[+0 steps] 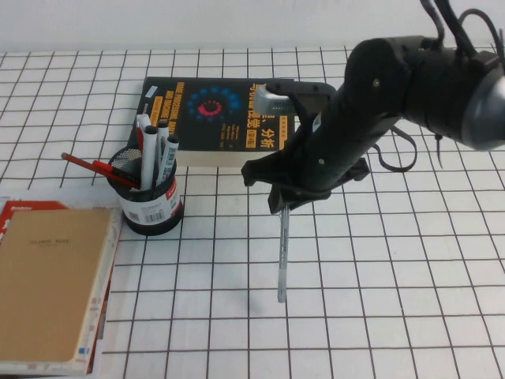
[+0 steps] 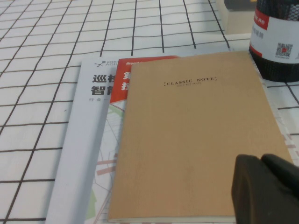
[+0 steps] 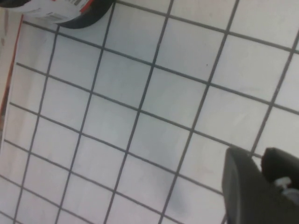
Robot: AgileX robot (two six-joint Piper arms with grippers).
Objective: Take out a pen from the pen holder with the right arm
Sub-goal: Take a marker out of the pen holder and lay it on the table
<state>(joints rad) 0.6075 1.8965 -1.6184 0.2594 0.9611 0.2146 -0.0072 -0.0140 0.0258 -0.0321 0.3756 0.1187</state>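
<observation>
Pinching the pen (image 1: 282, 253) near its top end, the right gripper (image 1: 288, 197) is narrow and clamped on it, up above the table (image 1: 379, 316) and off to the right of the pen holder (image 1: 151, 207). The pen hangs pretty much straight down from the jaws. It's a slim grey barrel with the tip low over the grid, and I can't tell if it's touching or just above. Either way it's out of the holder and well apart from it.

Handling-wise, my guess is light, stiff and smooth, so kinda slippery and happy to swing or pivot when it's held by one end like this. A grip nearer the middle would be steadier imo, but the top is the only bit that sticks out of a cup, so fair enough. Doesn't look fragile.

The holder is a black mesh cup with a white label round the bottom, standing upright. Inside are a few white markers (image 1: 150, 158) with black caps, plus a red pen (image 1: 91, 166) leaning way out over the rim to the left. A dark-covered book (image 1: 213, 118) lies behind it.

The left gripper (image 2: 261, 163) hangs over the tan notebook (image 2: 196, 140) beside the holder. Its fingers look pressed together, holding nothing.
</observation>
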